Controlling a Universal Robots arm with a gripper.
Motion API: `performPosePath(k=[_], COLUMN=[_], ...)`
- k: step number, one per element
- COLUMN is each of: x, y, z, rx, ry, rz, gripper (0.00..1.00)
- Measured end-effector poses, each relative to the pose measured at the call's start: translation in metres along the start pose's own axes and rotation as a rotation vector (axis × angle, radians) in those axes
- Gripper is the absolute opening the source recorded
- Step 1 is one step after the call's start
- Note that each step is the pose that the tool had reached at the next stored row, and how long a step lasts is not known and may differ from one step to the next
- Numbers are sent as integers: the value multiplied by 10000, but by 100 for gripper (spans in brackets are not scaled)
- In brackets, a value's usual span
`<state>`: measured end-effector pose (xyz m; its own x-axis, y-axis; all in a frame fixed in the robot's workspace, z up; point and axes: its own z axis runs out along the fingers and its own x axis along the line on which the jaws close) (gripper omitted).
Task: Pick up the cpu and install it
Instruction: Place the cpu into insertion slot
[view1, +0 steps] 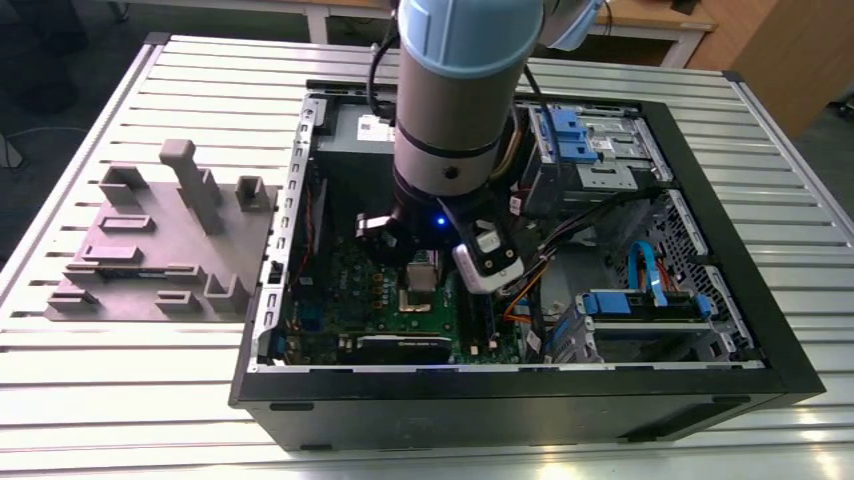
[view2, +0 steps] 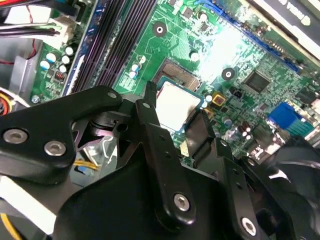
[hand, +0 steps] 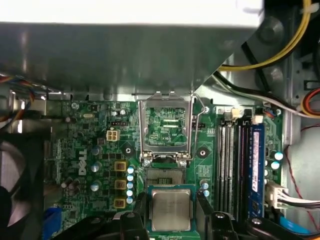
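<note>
Cpu (hand: 170, 210): held by two opposite edges, just beside the open socket (hand: 162, 175), not yet seated
Hand (view2: 175, 107): clenched on the cpu, low inside the case (view1: 534, 385), about 9 o'clock from the blue drive cage (view1: 641, 303) in the exterior view
Load plate (hand: 165, 129): raised off the socket
Risk: probably bent socket pins, if the chip goes down tilted or with its notches misaligned

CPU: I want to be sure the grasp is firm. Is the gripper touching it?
Touching. In the first wrist view the gripper has its fingers flush against two opposite edges of the cpu, no gap showing.
</note>
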<state>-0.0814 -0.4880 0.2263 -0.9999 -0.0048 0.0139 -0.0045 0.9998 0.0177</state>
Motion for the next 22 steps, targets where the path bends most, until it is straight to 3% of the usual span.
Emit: performPosePath(k=[10, 22], x=[20, 40], y=[-25, -27], z=[172, 306], rx=[1, -3], ry=[-1, -2], rz=[136, 162], gripper=[47, 47])
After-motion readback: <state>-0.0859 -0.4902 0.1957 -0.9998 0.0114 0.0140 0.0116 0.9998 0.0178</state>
